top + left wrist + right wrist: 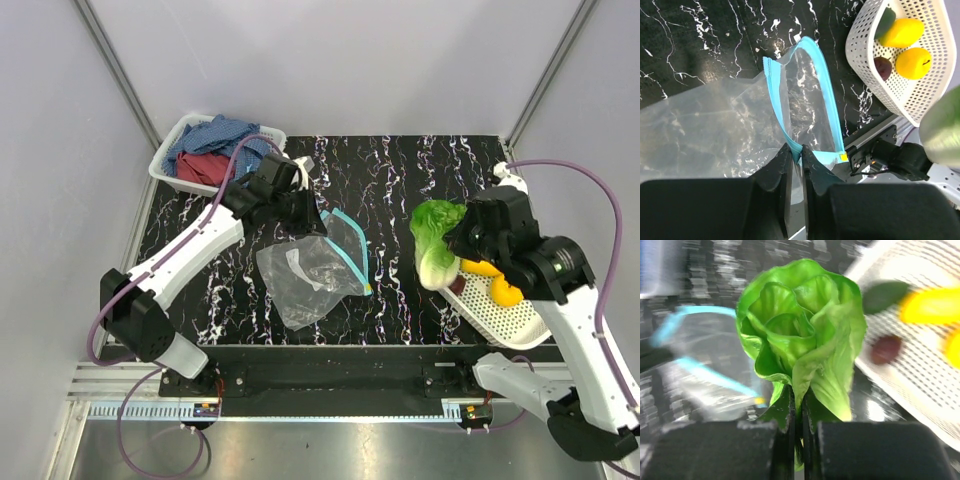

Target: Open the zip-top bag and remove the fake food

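The clear zip-top bag (312, 275) lies mid-table with its teal zip strip (813, 57) gaping open; it looks empty. My left gripper (798, 152) is shut on the strip and holds the mouth up. My right gripper (799, 405) is shut on a leaf of the light-green lettuce (805, 335) and holds it in the air (435, 240) beside the white perforated basket (505, 320). In the basket lie two yellow lemons (907, 32), a dark purple-red piece (883, 66) and a dark green piece (886, 20).
A white bin (172, 160) with blue and red cloths stands at the back left. The table's black front rail (330, 380) runs along the near edge. Grey walls close in on both sides.
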Tool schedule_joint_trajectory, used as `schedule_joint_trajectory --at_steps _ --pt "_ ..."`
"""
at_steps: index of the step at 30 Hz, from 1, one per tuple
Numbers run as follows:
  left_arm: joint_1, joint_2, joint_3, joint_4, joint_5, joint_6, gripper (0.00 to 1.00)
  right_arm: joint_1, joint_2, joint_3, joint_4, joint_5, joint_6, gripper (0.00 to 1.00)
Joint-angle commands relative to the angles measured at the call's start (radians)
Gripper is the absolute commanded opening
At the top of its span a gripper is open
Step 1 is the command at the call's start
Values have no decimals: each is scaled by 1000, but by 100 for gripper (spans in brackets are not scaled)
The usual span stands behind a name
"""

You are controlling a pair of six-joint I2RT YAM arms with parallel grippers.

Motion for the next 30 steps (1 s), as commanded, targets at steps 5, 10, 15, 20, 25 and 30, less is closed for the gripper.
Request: schedule_joint_trajectory --at_steps 5,10,15,20,25,30 --pt "10 -21 7 3 -34 53 23 -132 172 59 -292 375 96 0" --pt "31 -20 -17 -4 -60 68 22 -464 232 -27 -202 308 -32 0" --pt "36 -6 4 -37 -111 102 22 -637 306 -79 -129 240 -83 0" --pt "36 -20 38 -71 -150 110 45 -646 361 -145 -52 228 -109 0" --pt "36 -64 35 -82 -141 97 91 -646 416 -174 -1 127 -151 5" --pt "17 -110 35 -80 -88 74 96 -644 413 -207 39 -14 -217 30"
